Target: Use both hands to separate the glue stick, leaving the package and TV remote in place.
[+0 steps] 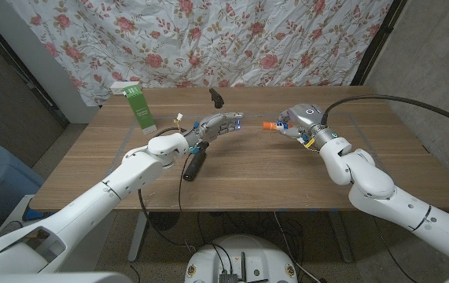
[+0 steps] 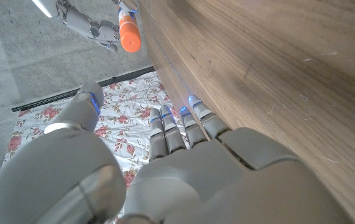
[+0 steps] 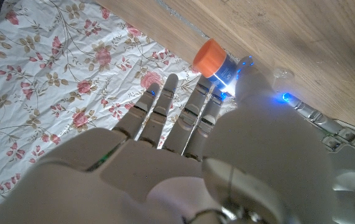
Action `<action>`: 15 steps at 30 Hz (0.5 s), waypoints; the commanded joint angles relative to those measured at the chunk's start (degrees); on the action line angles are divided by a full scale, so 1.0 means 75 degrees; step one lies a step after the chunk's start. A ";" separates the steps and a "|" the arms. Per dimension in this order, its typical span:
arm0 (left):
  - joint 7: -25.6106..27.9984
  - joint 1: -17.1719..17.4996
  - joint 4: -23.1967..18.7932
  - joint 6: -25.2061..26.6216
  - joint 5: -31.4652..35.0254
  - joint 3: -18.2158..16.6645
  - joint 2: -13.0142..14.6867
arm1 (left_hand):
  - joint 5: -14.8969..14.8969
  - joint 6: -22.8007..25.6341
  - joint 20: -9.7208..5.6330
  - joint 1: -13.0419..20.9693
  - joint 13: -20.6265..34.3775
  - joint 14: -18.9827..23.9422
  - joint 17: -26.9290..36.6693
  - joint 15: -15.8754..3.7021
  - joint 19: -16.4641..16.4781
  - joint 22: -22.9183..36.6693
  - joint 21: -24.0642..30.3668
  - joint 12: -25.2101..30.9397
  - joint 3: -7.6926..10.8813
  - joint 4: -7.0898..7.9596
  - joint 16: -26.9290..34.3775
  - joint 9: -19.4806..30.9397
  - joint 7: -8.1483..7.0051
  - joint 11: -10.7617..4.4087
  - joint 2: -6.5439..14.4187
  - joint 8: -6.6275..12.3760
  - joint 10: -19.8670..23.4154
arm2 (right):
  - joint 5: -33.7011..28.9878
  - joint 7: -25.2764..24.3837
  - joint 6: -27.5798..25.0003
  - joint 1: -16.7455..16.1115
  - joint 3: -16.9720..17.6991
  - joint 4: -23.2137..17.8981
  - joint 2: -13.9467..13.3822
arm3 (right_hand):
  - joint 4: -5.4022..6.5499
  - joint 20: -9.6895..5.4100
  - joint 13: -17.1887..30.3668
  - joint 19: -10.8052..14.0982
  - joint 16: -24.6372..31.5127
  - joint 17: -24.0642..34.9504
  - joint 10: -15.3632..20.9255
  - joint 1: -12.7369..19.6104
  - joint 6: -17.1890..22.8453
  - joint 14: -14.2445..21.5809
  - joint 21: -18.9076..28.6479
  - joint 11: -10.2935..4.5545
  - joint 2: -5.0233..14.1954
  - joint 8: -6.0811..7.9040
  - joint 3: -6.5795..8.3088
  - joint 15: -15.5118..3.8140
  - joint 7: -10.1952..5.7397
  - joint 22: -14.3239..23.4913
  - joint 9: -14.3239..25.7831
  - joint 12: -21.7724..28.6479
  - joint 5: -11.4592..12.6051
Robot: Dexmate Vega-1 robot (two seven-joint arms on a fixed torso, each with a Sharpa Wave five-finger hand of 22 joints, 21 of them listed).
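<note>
My right hand grips the glue stick above the table's far middle, its orange cap pointing toward my left hand. The left wrist view shows the stick in the right hand; the right wrist view shows its orange cap beyond my fingers. My left hand hovers a short gap to the stick's left, fingers stretched out and apart, holding nothing. The black TV remote lies under my left forearm. The green-and-white package stands at the far left.
A small black object sits near the table's far edge, behind my left hand. A flowered cloth hangs behind the table. Bare wood stretches across the near half between the arms.
</note>
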 commanded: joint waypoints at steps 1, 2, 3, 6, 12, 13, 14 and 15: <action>-0.0492 -0.0361 0.0285 0.0080 0.0025 0.0284 -0.0132 | -0.0022 -0.0061 -0.0172 0.0105 0.0007 -0.0056 0.0011 0.0016 -0.0046 0.0031 -0.0011 -0.0003 -0.0045 -0.0017 -0.0006 0.0017 -0.0006 0.0022 0.0013 -0.0024 -0.0004 | -0.0156 -0.0066 0.0034 0.0217 -0.0203 0.0254 0.0192 | 0.0009 0.0011 0.0010 0.0005 -0.0013 0.0016 0.0037 0.0038 0.0089 0.0037 -0.0023 -0.0006 0.0091 -0.0025 -0.0009 -0.1067 -0.0075 0.0028 0.0040 0.0035 0.0041; -0.0503 -0.0373 0.0286 0.0096 0.0029 0.0293 -0.0129 | -0.0022 -0.0072 -0.0170 0.0110 0.0007 -0.0062 0.0011 0.0018 -0.0050 0.0031 -0.0011 -0.0004 -0.0050 -0.0017 -0.0007 0.0017 -0.0003 0.0034 0.0012 -0.0028 -0.0008 | -0.0152 -0.0078 0.0044 0.0221 -0.0204 0.0262 0.0193 | 0.0005 0.0012 0.0010 0.0003 -0.0014 0.0017 0.0036 0.0044 0.0089 0.0034 -0.0024 -0.0006 0.0090 -0.0027 -0.0009 -0.1073 -0.0076 0.0028 0.0040 0.0033 0.0041; -0.0504 -0.0382 0.0286 0.0106 0.0040 0.0301 -0.0129 | -0.0022 -0.0078 -0.0173 0.0114 0.0007 -0.0067 0.0011 0.0017 -0.0051 0.0031 -0.0010 -0.0006 -0.0054 -0.0018 -0.0008 0.0017 -0.0005 0.0031 0.0010 -0.0029 -0.0011 | -0.0158 -0.0073 0.0047 0.0232 -0.0211 0.0273 0.0195 | 0.0004 0.0008 0.0010 0.0004 -0.0015 0.0018 0.0033 0.0047 0.0088 0.0034 -0.0023 -0.0005 0.0093 -0.0029 -0.0008 -0.1076 -0.0076 0.0028 0.0040 0.0031 0.0042; -0.0610 -0.0459 0.0343 0.0131 0.0055 0.0349 -0.0139 | -0.0021 -0.0096 -0.0152 0.0142 0.0007 -0.0087 0.0010 0.0030 -0.0085 0.0030 -0.0018 -0.0009 -0.0076 -0.0026 -0.0009 0.0017 0.0002 0.0033 -0.0005 -0.0029 -0.0021 | -0.0168 -0.0088 0.0042 0.0245 -0.0223 0.0296 0.0209 | 0.0009 0.0012 0.0011 0.0001 -0.0016 0.0020 0.0029 0.0036 0.0087 0.0034 -0.0024 -0.0005 0.0092 -0.0037 -0.0014 -0.1065 -0.0076 0.0028 0.0040 0.0026 0.0041; -0.0787 -0.0622 0.0557 0.0099 0.0118 0.0472 -0.0265 | -0.0016 -0.0116 -0.0119 0.0225 0.0006 -0.0129 0.0010 0.0082 -0.0127 0.0029 -0.0019 -0.0015 -0.0120 -0.0051 -0.0009 0.0016 0.0024 -0.0003 -0.0054 -0.0018 -0.0036 | -0.0229 -0.0089 -0.0034 0.0281 -0.0277 0.0350 0.0280 | 0.0011 0.0015 0.0013 -0.0005 -0.0014 0.0028 0.0031 0.0034 0.0088 0.0031 -0.0025 -0.0007 0.0100 -0.0052 -0.0021 -0.1062 -0.0076 0.0028 0.0040 0.0019 0.0041; -0.0787 -0.0639 0.0582 0.0099 0.0130 0.0489 -0.0292 | -0.0015 -0.0121 -0.0115 0.0241 0.0006 -0.0132 0.0010 0.0087 -0.0129 0.0028 -0.0017 -0.0017 -0.0128 -0.0053 -0.0007 0.0016 0.0053 0.0003 -0.0060 -0.0016 -0.0043 | -0.0265 -0.0109 -0.0072 0.0286 -0.0296 0.0365 0.0313 | 0.0013 0.0005 0.0013 -0.0008 -0.0021 0.0025 0.0033 0.0029 0.0089 0.0029 -0.0026 -0.0007 0.0101 -0.0056 -0.0020 -0.1056 -0.0076 0.0028 0.0041 0.0017 0.0041; -0.0797 -0.0652 0.0616 0.0088 0.0132 0.0502 -0.0323 | -0.0014 -0.0130 -0.0104 0.0254 0.0006 -0.0134 0.0010 0.0095 -0.0131 0.0028 -0.0016 -0.0016 -0.0134 -0.0054 -0.0006 0.0016 0.0087 0.0008 -0.0063 -0.0018 -0.0040 | -0.0260 -0.0110 -0.0054 0.0295 -0.0303 0.0370 0.0309 | 0.0013 -0.0004 0.0013 -0.0012 -0.0027 0.0023 0.0031 0.0028 0.0090 0.0028 -0.0027 -0.0007 0.0102 -0.0059 -0.0018 -0.1055 -0.0076 0.0028 0.0041 0.0015 0.0042; -0.0820 -0.0675 0.0646 0.0088 0.0141 0.0521 -0.0344 | -0.0014 -0.0118 -0.0130 0.0270 0.0006 -0.0129 0.0010 0.0078 -0.0125 0.0028 -0.0011 -0.0012 -0.0141 -0.0056 -0.0001 0.0016 0.0076 -0.0006 -0.0068 -0.0010 -0.0030 | -0.0285 -0.0121 -0.0086 0.0300 -0.0317 0.0379 0.0337 | 0.0011 -0.0013 0.0014 -0.0019 -0.0024 0.0027 0.0029 0.0031 0.0091 0.0031 -0.0029 -0.0006 0.0103 -0.0062 -0.0020 -0.1058 -0.0077 0.0028 0.0041 0.0013 0.0042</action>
